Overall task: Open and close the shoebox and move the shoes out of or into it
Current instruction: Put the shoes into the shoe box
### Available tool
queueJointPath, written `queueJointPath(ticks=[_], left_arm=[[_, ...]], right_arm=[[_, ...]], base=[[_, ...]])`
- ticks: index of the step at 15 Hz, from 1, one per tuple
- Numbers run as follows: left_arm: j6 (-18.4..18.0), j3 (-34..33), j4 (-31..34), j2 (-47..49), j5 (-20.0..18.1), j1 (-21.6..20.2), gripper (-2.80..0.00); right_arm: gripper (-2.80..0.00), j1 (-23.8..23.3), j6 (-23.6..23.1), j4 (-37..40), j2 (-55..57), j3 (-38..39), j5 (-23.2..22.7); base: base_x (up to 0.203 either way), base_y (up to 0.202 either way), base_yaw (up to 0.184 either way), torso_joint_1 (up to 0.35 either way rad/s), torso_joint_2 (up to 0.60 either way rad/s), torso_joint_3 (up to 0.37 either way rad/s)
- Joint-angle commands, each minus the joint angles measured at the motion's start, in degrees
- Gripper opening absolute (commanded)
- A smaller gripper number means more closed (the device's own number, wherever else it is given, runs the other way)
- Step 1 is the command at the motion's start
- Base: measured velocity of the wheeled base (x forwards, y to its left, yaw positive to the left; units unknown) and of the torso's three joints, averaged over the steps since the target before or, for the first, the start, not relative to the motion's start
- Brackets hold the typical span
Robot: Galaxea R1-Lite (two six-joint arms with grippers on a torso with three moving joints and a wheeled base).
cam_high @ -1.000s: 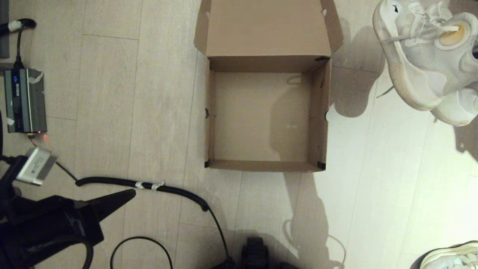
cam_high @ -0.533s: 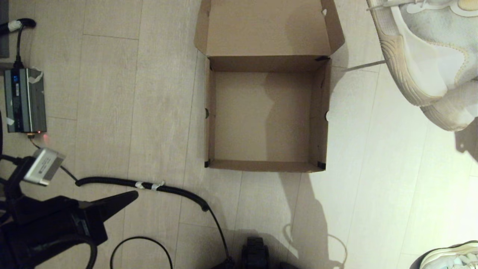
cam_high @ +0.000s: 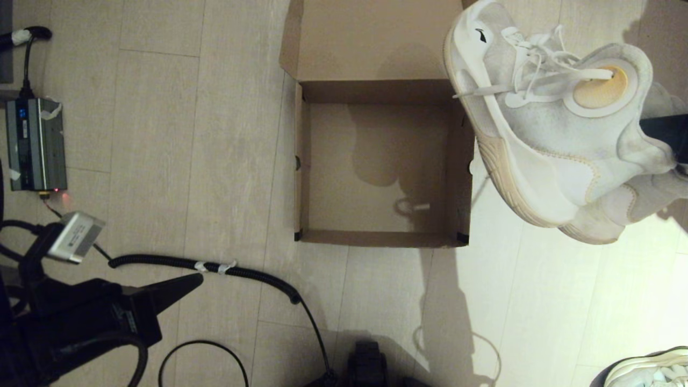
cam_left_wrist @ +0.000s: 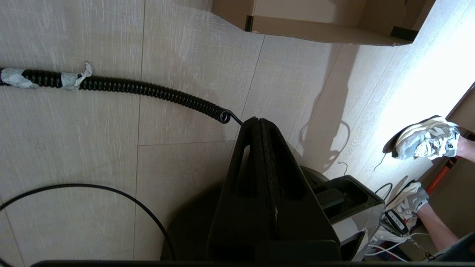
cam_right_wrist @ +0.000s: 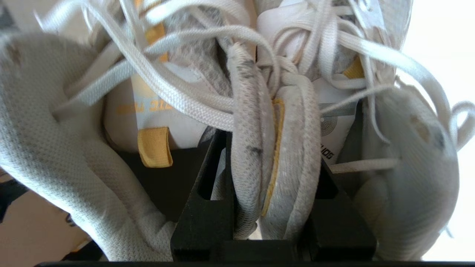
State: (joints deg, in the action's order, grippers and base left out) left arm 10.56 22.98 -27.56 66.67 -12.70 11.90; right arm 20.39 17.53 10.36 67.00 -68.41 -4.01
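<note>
The shoebox [cam_high: 382, 161] sat on the floor [cam_high: 215, 161] with its lid [cam_high: 371, 40] folded back flat on the far side and its inside bare, black tape at its two near corners. In the head view the shoes [cam_high: 548, 129] hung in the air over the box's right wall and the floor just beyond it, one shoe on top with its toe toward the far side and its sole turned toward the box, the second showing partly beneath it. Their shadow fell on the box floor.

The right gripper [cam_right_wrist: 272, 174] was clamped on the shoes: in its wrist view the two black fingers [cam_right_wrist: 207, 193] pressed the inner collars of both shoes together between them, with white laces tangled above and yellow tags visible inside each shoe. In the head view only a dark bit of this gripper showed, behind the heel at the right edge.

The left gripper [cam_left_wrist: 259, 128] hung low over the floor's near left part, well apart from the box, its jaws pressed together on nothing. A black coiled cable [cam_high: 236, 271] lay on the floor just beyond its tip. A grey device [cam_high: 35, 144] sat by the floor's left edge. Another sneaker [cam_high: 653, 368] peeked in at the near right corner.
</note>
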Motion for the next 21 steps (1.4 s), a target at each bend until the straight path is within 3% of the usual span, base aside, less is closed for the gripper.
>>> queueJointPath(ticks=[1,7,9,21], left_arm=[[0.08,0.18,-0.21,0.6,-0.06,0.0,-2.8],[-0.18,2.9,-0.34,4.6,-0.22,0.13,-2.8],[-0.19,4.49,-0.3,4.96,-0.22,0.14,-2.8],[-0.63,8.25,0.32,1.71,-0.13,0.27,-2.8]], right_arm=[[-2.8,5.37,-0.01,-1.04,-0.35,1.13,3.55],[-2.8,12.5,-2.01,-2.57,3.63,2.66,5.89],[-2.8,14.16,-2.87,-7.2,6.77,4.36,6.35],[-2.8,14.94,-4.87,-23.83,25.61,7.3,9.18]], base=[[0.0,0.0,0.0,0.0,0.0,0.0],[0.0,0.0,0.0,0.0,0.0,0.0],[0.0,0.0,0.0,0.0,0.0,0.0],[0.0,0.0,0.0,0.0,0.0,0.0]])
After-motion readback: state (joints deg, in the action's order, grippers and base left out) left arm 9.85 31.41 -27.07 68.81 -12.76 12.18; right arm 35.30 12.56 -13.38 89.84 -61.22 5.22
